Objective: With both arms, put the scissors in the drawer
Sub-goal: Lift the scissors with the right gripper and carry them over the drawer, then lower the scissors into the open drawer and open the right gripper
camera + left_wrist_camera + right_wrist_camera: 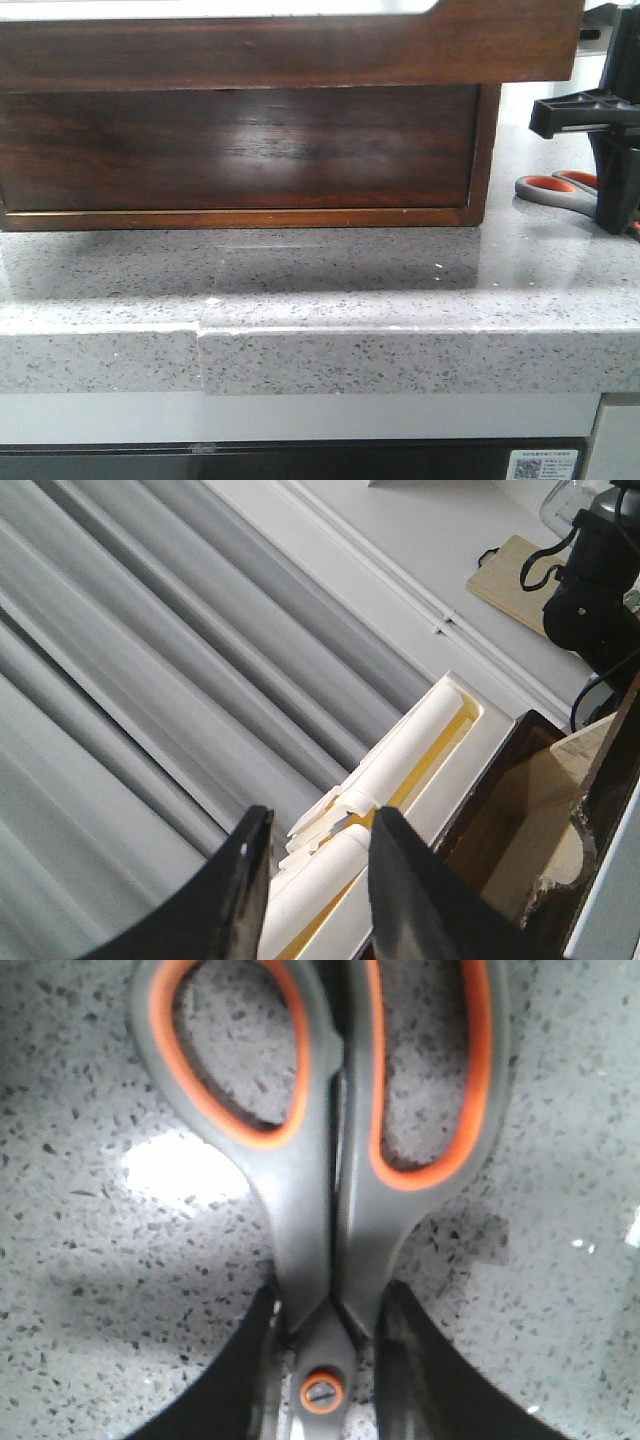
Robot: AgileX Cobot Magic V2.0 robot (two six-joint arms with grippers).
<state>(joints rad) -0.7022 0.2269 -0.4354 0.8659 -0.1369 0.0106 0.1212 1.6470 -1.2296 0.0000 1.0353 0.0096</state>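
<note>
My left hand (pixel 312 880) is up off the desk, fingers (pixel 240 890) spread apart with nothing between them. Past my fingertips I see rolled cream paper (pixel 400 780) lying in a pale tray (pixel 478 712), and just beside that, on the far side from the grey slatted wall (pixel 150 660), the dark rim of the wooden box (pixel 500 780) with a lighter wooden floor inside.

In the front view the box (pixel 300 50) fills the middle, resting on the speckled grey desk (pixel 300 290). The drawer (pixel 240 148) sits in it, dark and glossy; I can't make out any gap around its front from here.

My right hand (pixel 325 1360) is down at the desk to the right of the box, its black body (pixel 610 150) standing over the scissors (pixel 555 190). The scissors (pixel 320 1160) lie flat on the desk, blades together, well outside the drawer. Their grey, orange-lined loops point away from my palm, and the pivot screw (pixel 322 1393) sits right between my fingers (pixel 225 1380). My fingers flank the neck on both sides, close against it, but I cannot tell whether they are pressing on it yet.
</note>
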